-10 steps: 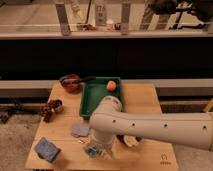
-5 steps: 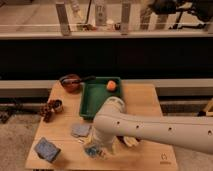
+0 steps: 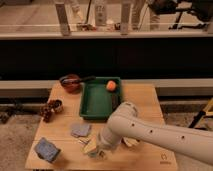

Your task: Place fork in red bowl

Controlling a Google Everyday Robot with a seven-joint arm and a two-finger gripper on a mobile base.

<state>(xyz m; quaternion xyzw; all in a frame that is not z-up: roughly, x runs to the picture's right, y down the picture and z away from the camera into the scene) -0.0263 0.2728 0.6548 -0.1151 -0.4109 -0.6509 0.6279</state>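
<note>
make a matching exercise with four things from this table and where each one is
Things
1. red bowl
2. orange object
3. blue block
4. gripper

Places
A. near-left corner of the table
B. far-left corner, with a dark utensil resting in it
C. low over the near edge, beside the grey cloth
D. far-right corner inside the green tray

Pairs: 1-B, 2-D, 3-A, 4-C

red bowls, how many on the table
1: the red bowl far left on the table, beside the green tray. The pincer, low near the front edge, may hide others.
</note>
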